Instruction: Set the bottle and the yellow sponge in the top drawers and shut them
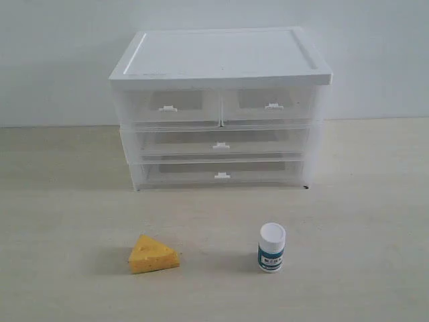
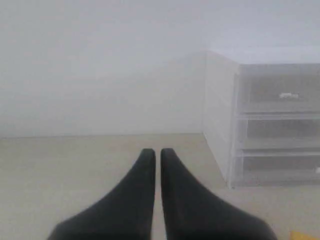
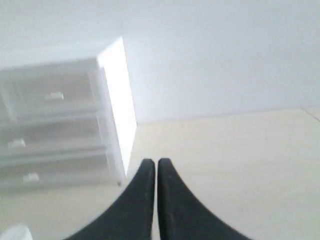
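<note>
Nearest our wrist cameras are the two hands. The left hand [image 2: 156, 151] and the right hand [image 3: 152, 161] each show smooth, matte black, tapering fingers pressed together on nothing, short of the cabinet.

Further out, the porous yellow-orange cheese-wedge sponge [image 1: 154, 253] and the small white plastic bottle [image 1: 271, 248], screw-capped with a teal-and-white label, rest on the pale, matte surface [image 1: 60, 201]. Both are in front of the cabinet, well apart from each other, with the bottle upright.

Beyond them stands the boxy white plastic cabinet [image 1: 221, 60] with its flat lid. Its two translucent half-width top drawers [image 1: 171, 106], each with a small white tab handle, sit pushed in and look empty, above two full-width drawers [image 1: 221, 144] of the same cloudy plastic.

We judge the task unstarted: opening, loading both items and closing all remain.
</note>
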